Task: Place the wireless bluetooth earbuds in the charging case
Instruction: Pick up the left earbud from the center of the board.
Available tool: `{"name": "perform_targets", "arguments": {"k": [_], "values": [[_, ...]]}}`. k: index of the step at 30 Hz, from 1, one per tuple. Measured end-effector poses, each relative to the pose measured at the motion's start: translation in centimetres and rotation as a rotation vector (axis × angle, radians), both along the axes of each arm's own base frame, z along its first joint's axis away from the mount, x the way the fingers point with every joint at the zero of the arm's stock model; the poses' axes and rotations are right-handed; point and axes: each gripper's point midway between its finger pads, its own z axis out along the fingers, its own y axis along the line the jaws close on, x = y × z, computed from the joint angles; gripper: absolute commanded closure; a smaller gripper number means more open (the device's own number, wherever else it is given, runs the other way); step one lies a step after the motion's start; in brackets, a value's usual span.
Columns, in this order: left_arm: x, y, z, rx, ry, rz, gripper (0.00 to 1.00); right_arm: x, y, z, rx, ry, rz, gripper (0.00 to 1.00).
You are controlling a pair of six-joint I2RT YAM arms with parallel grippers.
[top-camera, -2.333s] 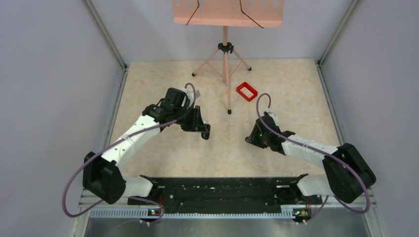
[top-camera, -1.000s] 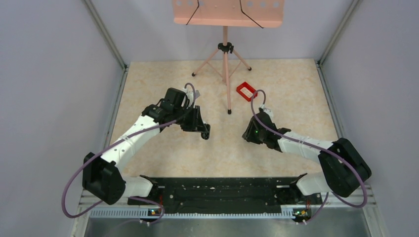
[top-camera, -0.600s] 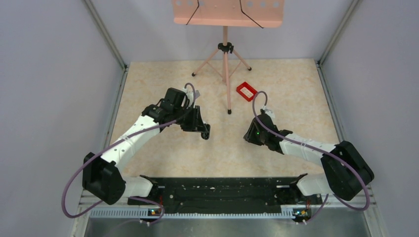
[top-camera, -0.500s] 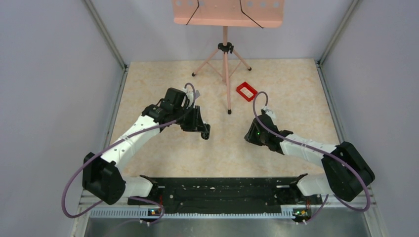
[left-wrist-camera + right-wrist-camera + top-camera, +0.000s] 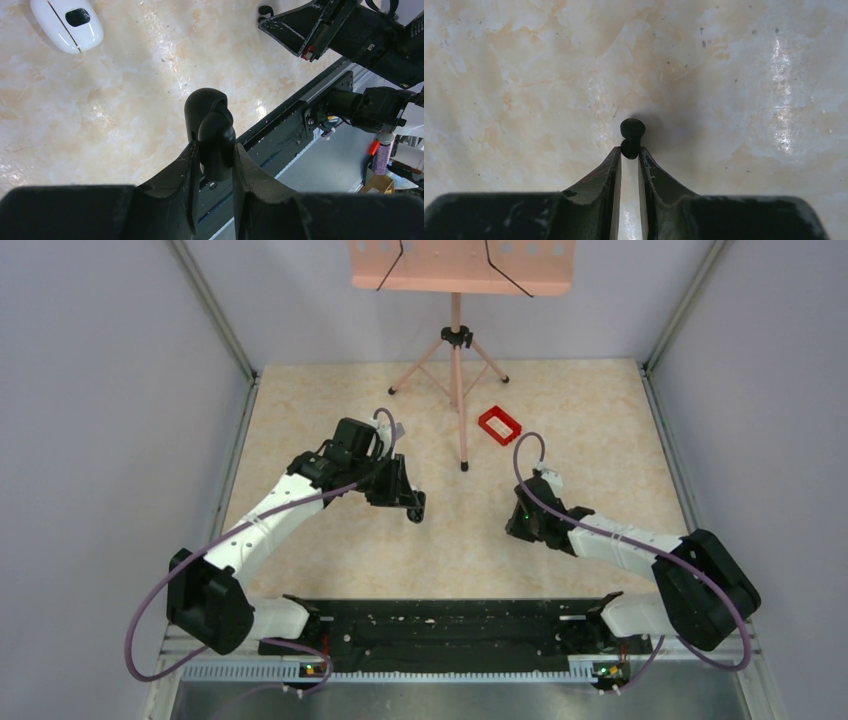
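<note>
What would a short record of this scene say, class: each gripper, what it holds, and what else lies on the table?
left gripper: shut on the charging case
right gripper: part open at the earbud, not yet closed on it
earbud in case: not yet
also on table: white rounded object; red frame

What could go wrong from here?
1. The right gripper is closing on the earbud only at its very tips, with most of the bud sticking out, so it could slip or twist.
2. The left gripper holds the case by its lower end. A push during insertion might tilt it.
</note>
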Motion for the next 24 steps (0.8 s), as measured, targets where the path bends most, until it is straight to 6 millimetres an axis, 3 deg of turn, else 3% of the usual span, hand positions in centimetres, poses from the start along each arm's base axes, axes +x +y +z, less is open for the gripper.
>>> {"name": "perform_targets", "arguments": {"k": [4, 9, 12, 19, 24], "values": [[0.01, 0.00, 0.00, 0.000, 0.000, 0.000, 1.00, -0.04, -0.09, 0.00, -0.003, 0.001, -0.002, 0.85], [0.00, 0.00, 0.00, 0.000, 0.000, 0.000, 1.00, -0.09, -0.21, -0.02, -0.008, 0.002, -0.005, 0.71], [0.00, 0.00, 0.00, 0.000, 0.000, 0.000, 1.00, -0.02, -0.30, 0.10, -0.010, -0.003, -0.008, 0.70], [0.00, 0.00, 0.00, 0.000, 0.000, 0.000, 1.00, 0.07, -0.63, 0.14, -0.019, -0.006, -0.019, 0.71], [0.00, 0.00, 0.00, 0.000, 0.000, 0.000, 1.00, 0.13, -1.01, 0.37, -0.024, -0.011, -0.027, 0.80]]}}
